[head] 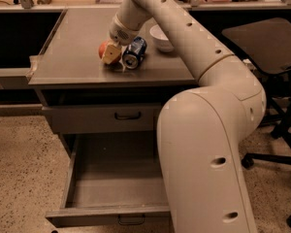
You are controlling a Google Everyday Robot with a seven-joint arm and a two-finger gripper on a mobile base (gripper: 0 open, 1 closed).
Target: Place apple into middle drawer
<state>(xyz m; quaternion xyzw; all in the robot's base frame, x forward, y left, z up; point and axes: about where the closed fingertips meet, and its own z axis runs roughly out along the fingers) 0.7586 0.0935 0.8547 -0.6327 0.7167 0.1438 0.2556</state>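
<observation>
The small red-orange apple [104, 48] sits on the grey cabinet top [72, 57], just left of a blue crushed can [135, 52]. My gripper [112, 53] reaches down from the upper right and is right at the apple, with a tan part of it covering the apple's front right side. The middle drawer [111, 183] is pulled out below, its bare grey tray floor showing and a small dark handle [131, 220] on its front. My arm's large pale body [203, 159] hides the drawer's right part.
A white bowl [161, 37] stands behind the can. A closed grey drawer front [102, 116] with a dark handle is above the open drawer. A black office chair [271, 47] stands at the right. A dark area is at the left, and a light tan counter runs along the back.
</observation>
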